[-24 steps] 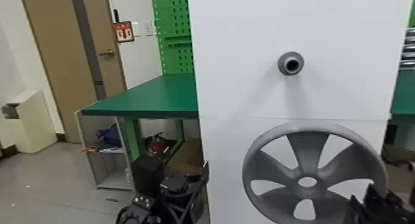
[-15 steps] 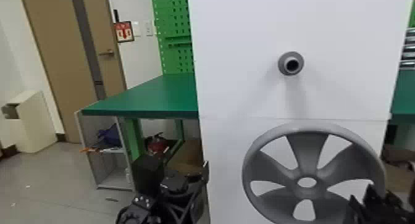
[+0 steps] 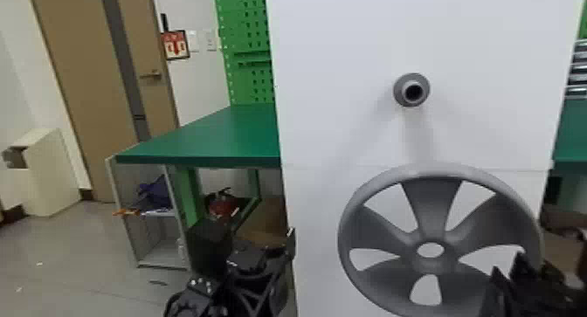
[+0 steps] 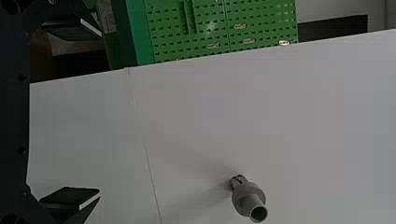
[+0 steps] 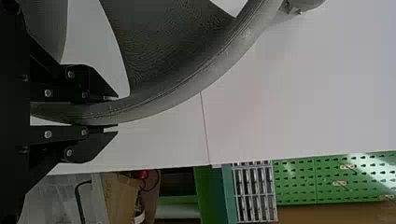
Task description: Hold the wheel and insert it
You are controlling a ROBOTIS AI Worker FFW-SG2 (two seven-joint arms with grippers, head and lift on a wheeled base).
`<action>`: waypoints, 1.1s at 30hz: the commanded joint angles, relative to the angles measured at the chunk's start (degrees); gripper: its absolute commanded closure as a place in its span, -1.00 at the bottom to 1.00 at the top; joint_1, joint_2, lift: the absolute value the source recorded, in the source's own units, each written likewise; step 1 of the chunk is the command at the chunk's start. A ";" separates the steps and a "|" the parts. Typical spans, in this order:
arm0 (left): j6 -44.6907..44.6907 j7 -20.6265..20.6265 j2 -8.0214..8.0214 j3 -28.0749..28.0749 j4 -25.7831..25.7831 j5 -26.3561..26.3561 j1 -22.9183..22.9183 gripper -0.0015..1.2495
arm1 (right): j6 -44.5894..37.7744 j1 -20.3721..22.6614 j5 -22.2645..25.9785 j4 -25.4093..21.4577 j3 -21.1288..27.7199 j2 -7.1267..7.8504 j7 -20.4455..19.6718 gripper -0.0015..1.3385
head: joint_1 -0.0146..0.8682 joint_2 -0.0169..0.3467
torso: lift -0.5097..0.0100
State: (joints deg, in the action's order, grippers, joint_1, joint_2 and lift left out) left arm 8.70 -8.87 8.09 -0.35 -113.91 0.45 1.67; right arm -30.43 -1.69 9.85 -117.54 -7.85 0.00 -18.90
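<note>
White flat panel (image 3: 332,76), grey tubular peg (image 3: 400,89). Right gripper (image 5: 116,111) pinching grey five-spoke wheel (image 3: 432,202), left gripper (image 4: 99,113) spread. Looks held; next, raise toward peg.

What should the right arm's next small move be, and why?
Probably lift the grey, five-spoked wheel slightly: the black, two-fingered right gripper has its rim between the fingers, while in the head view its round hub sits well below the grey cylindrical peg on the flat white panel.
</note>
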 commanded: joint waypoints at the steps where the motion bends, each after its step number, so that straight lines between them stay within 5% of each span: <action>1: 0.00 -0.01 0.00 0.08 0.00 0.26 -0.09 -0.84 | -1.65 -0.86 0.34 -0.50 0.02 -0.05 0.00 0.78 | -0.19 0.86 | -0.74; 33: 0.00 -0.01 0.00 0.35 0.26 0.52 -0.53 -0.84 | -9.21 -10.44 1.05 -1.64 0.20 -0.05 0.00 0.78 | -0.19 0.86 | -0.74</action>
State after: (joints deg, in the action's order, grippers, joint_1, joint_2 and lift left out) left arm 8.70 -8.87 8.09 0.00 -113.64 0.88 1.17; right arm -39.12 -11.11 10.86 -119.18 -7.65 0.00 -18.90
